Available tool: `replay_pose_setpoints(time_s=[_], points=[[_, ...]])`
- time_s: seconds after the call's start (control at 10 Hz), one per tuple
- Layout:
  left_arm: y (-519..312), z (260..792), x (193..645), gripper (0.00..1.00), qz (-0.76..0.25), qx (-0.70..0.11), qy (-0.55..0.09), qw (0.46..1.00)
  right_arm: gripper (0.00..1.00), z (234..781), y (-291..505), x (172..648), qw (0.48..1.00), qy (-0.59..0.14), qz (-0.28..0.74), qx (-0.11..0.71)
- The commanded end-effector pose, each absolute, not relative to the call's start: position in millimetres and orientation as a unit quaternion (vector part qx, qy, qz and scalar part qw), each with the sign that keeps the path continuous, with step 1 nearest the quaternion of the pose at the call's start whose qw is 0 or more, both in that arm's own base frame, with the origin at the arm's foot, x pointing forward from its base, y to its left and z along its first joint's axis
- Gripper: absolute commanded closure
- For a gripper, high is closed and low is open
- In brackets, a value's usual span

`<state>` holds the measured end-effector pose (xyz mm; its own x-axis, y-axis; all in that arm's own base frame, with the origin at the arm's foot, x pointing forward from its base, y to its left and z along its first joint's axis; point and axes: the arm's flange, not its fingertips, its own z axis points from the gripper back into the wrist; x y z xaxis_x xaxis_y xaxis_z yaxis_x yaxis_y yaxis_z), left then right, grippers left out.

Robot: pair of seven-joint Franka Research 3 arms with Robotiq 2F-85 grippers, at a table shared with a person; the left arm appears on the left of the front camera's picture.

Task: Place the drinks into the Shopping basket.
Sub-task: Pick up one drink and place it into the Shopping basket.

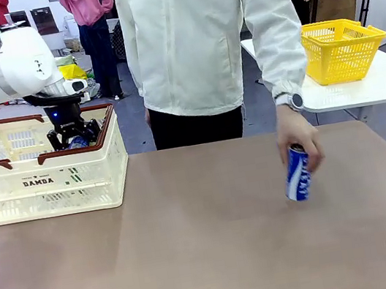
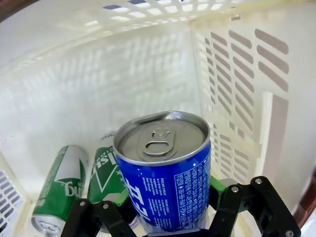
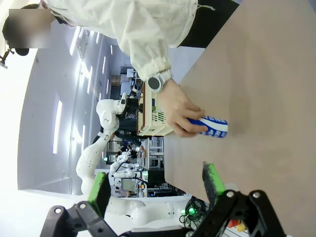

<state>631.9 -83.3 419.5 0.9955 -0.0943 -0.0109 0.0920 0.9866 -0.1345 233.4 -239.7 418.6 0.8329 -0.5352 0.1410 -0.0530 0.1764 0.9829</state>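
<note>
The left fingers (image 2: 217, 190) are clamped on a blue can (image 2: 165, 173), one green pad on each side of its lower body. The can stands upright between them, silver top and pull tab facing the wrist camera in the lower middle of that view. Just past it, at the lower left, two green cans (image 2: 59, 187) lie on their sides, side by side on the floor of the Shopping basket (image 2: 237, 74), whose slotted cream walls rise all round. The step in hand appears to be the drop-off: the can is already inside the basket, and what remains is the release. Whether its base touches the floor cannot be told. The next move probably calls for lowering it into the bare spot beside the green cans, parting the fingers and lifting straight out so nothing is knocked.

The right fingers (image 3: 211, 181) stand wide apart and hold nothing, low in their own view. Beyond them, across the bare brown table (image 1: 195, 248), a person's hand (image 1: 297, 138) grips the top of a second blue can (image 1: 296, 173), tilted, at the right of the front view. It is well apart from both sets of fingers and from the basket at the far left, so it likely comes next.
</note>
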Motion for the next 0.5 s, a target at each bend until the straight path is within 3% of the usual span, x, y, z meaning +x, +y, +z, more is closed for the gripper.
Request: replay_pose_setpoints(time_s=[0.0,0.3,0.4], points=[[-83.2,421.2,635.1,1.0,-0.047,-0.082,0.02,0.995,0.0,419.1,-240.2,232.5,0.73,-0.241,-0.154,0.621],[-82.3,420.7,636.7,1.0,-0.04,-0.087,0.029,0.995,0.0,419.1,-240.2,232.5,0.73,-0.241,-0.154,0.621],[-82.2,421.7,636.3,0.64,-0.043,-0.09,0.027,0.995,0.0,419.1,-240.2,232.5,0.73,-0.241,-0.154,0.621]])
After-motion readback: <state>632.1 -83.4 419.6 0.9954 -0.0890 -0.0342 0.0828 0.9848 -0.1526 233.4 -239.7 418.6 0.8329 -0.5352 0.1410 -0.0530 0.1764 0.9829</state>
